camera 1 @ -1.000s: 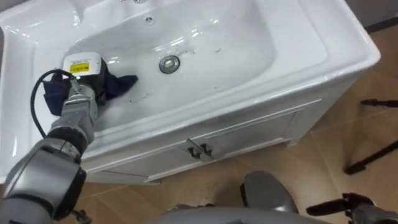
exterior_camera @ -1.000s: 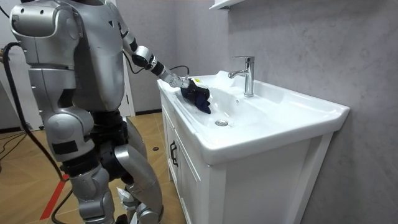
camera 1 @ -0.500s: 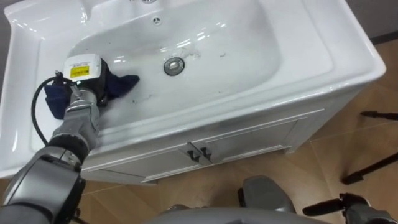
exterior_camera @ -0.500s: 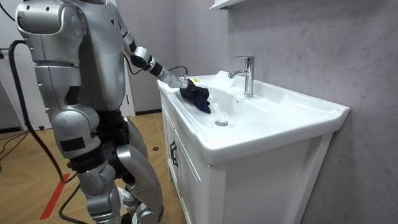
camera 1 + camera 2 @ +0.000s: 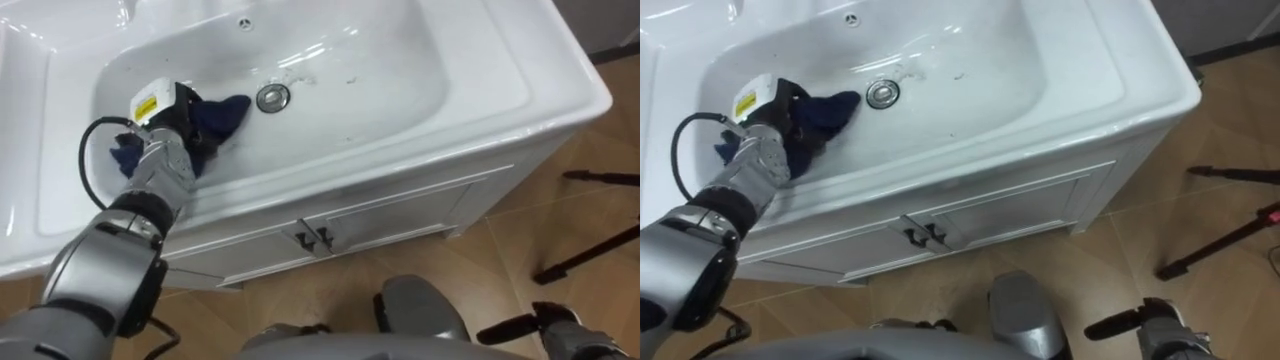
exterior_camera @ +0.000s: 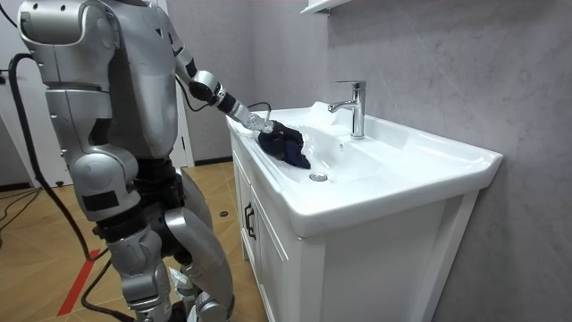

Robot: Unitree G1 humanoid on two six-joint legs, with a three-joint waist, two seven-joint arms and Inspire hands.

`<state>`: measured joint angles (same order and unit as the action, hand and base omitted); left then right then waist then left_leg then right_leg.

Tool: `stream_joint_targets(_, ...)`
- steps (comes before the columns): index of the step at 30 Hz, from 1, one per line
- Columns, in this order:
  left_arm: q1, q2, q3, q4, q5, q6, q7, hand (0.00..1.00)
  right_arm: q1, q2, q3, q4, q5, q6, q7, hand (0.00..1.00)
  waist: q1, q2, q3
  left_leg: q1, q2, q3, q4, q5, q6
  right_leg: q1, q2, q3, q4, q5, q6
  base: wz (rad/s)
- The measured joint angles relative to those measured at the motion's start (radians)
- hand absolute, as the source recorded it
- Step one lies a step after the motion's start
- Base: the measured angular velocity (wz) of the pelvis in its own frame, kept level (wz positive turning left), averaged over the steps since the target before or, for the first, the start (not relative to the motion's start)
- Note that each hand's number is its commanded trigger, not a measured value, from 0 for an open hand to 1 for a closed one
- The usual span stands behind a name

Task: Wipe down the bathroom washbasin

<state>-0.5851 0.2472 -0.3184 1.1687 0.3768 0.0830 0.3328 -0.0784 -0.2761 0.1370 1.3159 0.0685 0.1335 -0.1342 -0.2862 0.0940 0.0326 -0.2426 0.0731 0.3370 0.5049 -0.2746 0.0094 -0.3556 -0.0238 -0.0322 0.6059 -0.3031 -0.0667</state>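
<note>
Lying crumpled under left hand: dark blue cloth in basin.

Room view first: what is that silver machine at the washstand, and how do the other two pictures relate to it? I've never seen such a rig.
It is a humanoid robot standing at a white cabinet. The room view comes from a camera off to the side. The two eye views come from a stereo camera on its head, looking down, so they show one scene: a white basin with its drain. The faucet shows in the room view. The robot's left hand grips a dark blue cloth inside the bowl, left of the drain.
</note>
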Motion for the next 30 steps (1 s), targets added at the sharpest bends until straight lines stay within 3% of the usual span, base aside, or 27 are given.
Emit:
stream_joint_targets(5, -0.035, -0.003, 0.000, 0.017, -0.249, 0.000, -0.036, 1.00, -0.009, -0.002, 0.019, -0.004, 0.008, 0.000, -0.018, 0.00, -0.016, 0.015, 0.0081, -0.014, 0.002, 0.011, 0.012, 0.000, 0.001, -0.014, -0.002, 0.002, 0.005, 0.000, 0.001, -0.01)
stream_joint_targets(9, -0.057, -0.004, 0.002, 0.029, -0.354, -0.006, -0.050, 1.00, -0.019, -0.001, 0.029, -0.009, 0.013, -0.001, -0.018, 0.00, -0.020, 0.027, 0.0103, -0.034, 0.002, 0.012, 0.014, -0.004, 0.008, -0.035, -0.001, 0.003, 0.011, 0.001, 0.001, 0.00)
stream_joint_targets(13, -0.083, -0.013, -0.001, 0.029, -0.502, -0.017, -0.058, 1.00, -0.027, 0.002, 0.048, -0.009, 0.047, 0.000, -0.017, 0.00, -0.029, 0.027, 0.0110, -0.055, 0.000, 0.012, 0.015, -0.005, 0.009, -0.061, -0.006, 0.004, 0.023, 0.000, -0.001, 0.01)
stream_joint_targets(17, -0.103, -0.029, 0.003, 0.030, -0.644, -0.027, -0.083, 1.00, -0.025, 0.002, 0.075, -0.022, 0.093, 0.000, -0.014, 0.00, -0.047, 0.018, 0.0168, -0.055, 0.001, 0.016, 0.012, -0.004, 0.009, -0.066, -0.007, 0.009, 0.026, -0.005, 0.000, -0.02)
stream_joint_targets(24, -0.121, -0.045, 0.002, 0.026, -0.701, -0.062, -0.098, 1.00, -0.018, 0.003, 0.077, -0.030, 0.168, 0.010, -0.005, 0.00, -0.068, 0.015, 0.0184, -0.055, 0.006, 0.050, 0.013, -0.004, 0.009, -0.080, 0.007, 0.042, 0.024, -0.003, -0.004, -0.14)
stream_joint_targets(30, -0.121, -0.048, 0.014, 0.026, -0.701, -0.067, -0.098, 1.00, -0.005, 0.003, 0.077, -0.030, 0.193, 0.010, -0.004, 0.00, -0.066, 0.015, 0.0184, -0.049, 0.013, 0.070, 0.012, -0.005, 0.009, -0.082, 0.014, 0.054, 0.023, -0.002, -0.007, -0.07)
